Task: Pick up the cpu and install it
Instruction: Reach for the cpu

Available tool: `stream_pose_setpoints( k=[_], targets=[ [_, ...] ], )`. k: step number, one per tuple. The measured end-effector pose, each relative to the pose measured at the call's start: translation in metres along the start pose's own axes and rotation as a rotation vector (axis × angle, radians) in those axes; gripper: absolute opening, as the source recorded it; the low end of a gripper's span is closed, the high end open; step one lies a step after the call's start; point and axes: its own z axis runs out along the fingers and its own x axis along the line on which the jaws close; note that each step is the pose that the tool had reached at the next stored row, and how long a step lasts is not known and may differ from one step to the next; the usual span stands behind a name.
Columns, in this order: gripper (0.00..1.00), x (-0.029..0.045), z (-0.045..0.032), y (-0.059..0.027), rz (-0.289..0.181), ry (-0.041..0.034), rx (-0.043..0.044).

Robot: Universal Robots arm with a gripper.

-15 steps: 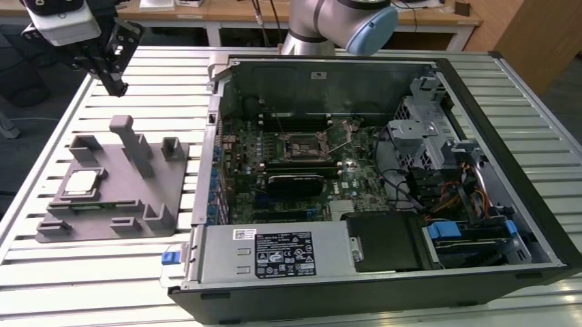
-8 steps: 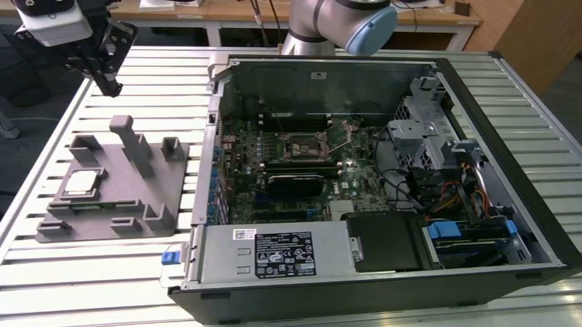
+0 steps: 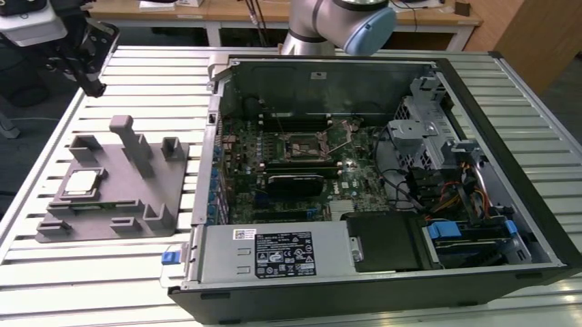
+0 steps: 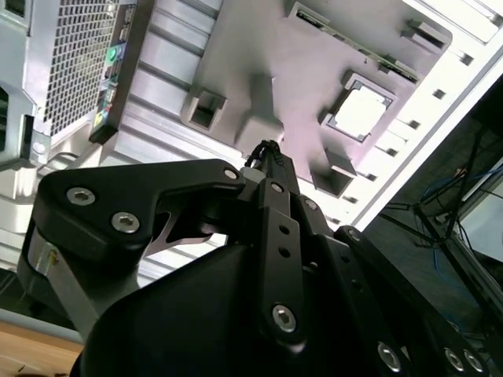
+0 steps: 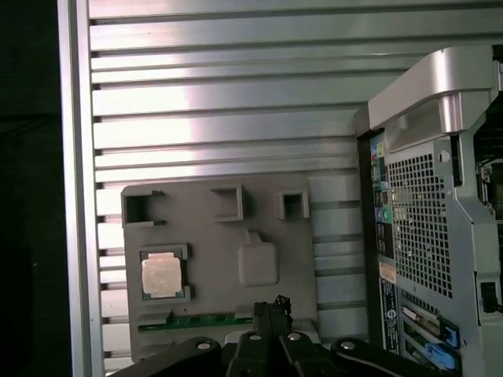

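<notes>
The cpu [image 3: 82,182] is a small square chip with a pale silver top. It lies flat in a recess of the grey pegged tray [image 3: 118,211] on the exterior view's left. It also shows in both wrist views [image 4: 360,114] [image 5: 162,275]. My gripper [image 3: 95,86] hangs well above the table beyond the tray's far end, apart from the cpu. Its black fingertips [image 5: 271,305] are together and shut on nothing. The open computer case [image 3: 509,157] lies to the tray's right, with the motherboard's cpu socket [image 3: 304,144] exposed near its middle.
The tray carries several upright pegs [image 3: 135,146] near the cpu. The case's rear wall [image 5: 416,212] stands close beside the tray. The slatted metal table [image 3: 91,279] ends just left of the tray. Desks stand behind the arm's base [image 3: 314,27].
</notes>
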Motion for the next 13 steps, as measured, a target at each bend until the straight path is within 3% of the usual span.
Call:
stream_pose_setpoints(
  k=[6, 13],
  targets=[
    [0.11, 0.0163, 0.0006, 0.0046, 0.000, 0.0003, 0.0001],
    [0.11, 0.0466, 0.0023, 0.0070, 0.000, 0.0001, 0.0000]
  ],
)
